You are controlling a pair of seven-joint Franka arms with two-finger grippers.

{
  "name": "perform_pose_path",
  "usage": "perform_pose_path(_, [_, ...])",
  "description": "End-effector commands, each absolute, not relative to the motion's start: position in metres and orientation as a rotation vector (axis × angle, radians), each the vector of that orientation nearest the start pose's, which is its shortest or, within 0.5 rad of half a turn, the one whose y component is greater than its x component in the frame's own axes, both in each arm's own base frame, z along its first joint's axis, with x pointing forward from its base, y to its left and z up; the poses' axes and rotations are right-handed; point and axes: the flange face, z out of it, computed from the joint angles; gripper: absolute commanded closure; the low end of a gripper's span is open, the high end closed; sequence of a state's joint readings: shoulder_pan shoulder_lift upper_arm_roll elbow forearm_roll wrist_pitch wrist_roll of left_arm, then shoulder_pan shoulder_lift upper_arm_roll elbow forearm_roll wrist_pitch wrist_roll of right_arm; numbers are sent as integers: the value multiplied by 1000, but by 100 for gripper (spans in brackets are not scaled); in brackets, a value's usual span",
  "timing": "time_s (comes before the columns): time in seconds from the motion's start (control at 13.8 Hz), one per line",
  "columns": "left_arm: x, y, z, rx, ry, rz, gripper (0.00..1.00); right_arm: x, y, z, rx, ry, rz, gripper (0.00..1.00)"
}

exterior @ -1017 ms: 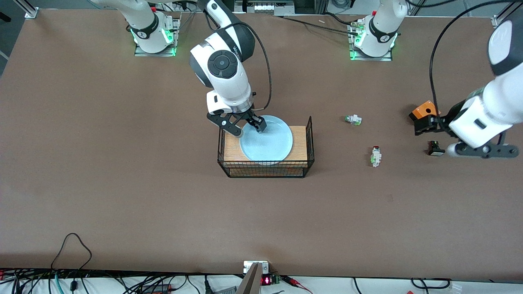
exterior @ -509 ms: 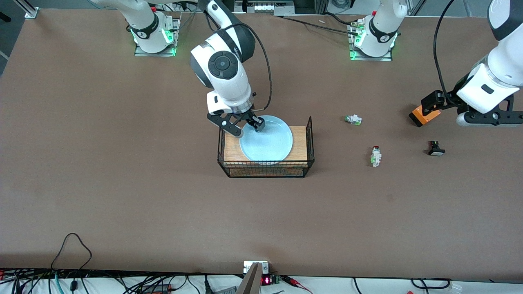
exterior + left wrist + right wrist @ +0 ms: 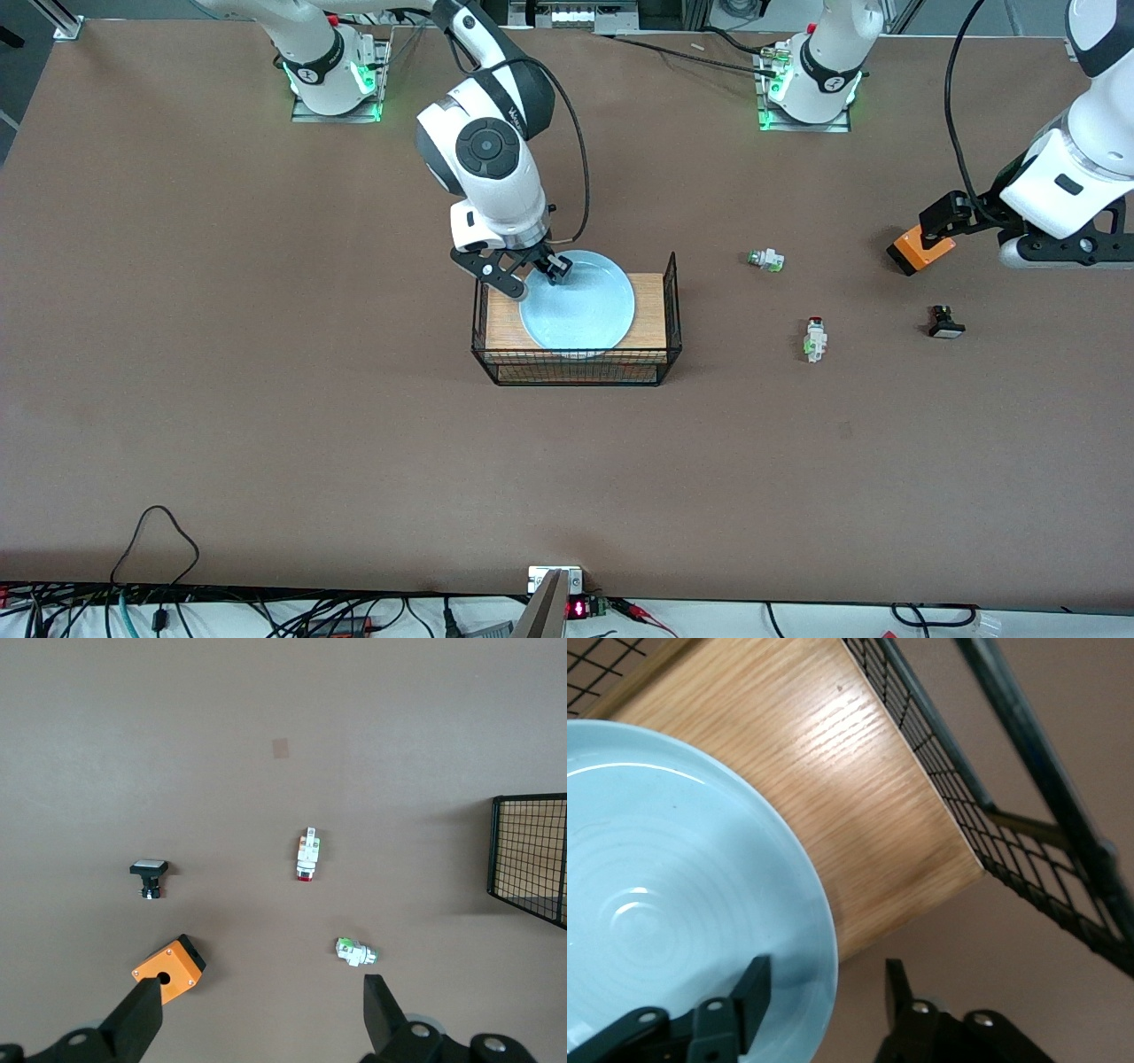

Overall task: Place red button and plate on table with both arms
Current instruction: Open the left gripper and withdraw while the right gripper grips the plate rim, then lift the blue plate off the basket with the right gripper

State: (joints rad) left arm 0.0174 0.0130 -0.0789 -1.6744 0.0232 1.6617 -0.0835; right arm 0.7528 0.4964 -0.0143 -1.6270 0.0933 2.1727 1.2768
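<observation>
The red button [image 3: 814, 338] lies on the brown table [image 3: 266, 399]; the plate [image 3: 578, 301] sits on the wire basket's wooden top [image 3: 651, 319]. The right gripper [image 3: 532, 277], jaws apart, straddles its rim at eleven o'clock (a shallow bite could let it slip). The left gripper [image 3: 1059, 257], spread, hangs over the orange box [image 3: 912, 250].

We can read no clear text: only faint, illegible lettering on the right arm [image 3: 496, 115] above its gripper [image 3: 532, 276].
</observation>
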Motion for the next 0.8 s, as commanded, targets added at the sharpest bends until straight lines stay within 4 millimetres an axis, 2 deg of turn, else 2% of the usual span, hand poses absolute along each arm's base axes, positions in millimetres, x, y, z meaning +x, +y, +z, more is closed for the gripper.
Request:
perform_pose_path(0.0, [588,-13,573,-3153,-67,32,0,501,466,338,-2937,898,39,43])
perform_pose_path(0.15, [590,10,581,-3177,-125,47,0,502,466,340,-2933,898,38,43])
perform_pose_path(0.29, [589,9,583,-3196,-135,50,0,502,466,340,-2935,896,39,46])
perform_pose_path(0.44, [589,10,582,-3189,-134,65,0,501,467,340,-2940,884,44,59])
perform_pose_path(0.73, [586,23,595,-3195,-169,64,0,494,470,337,-2964,872,72,79])
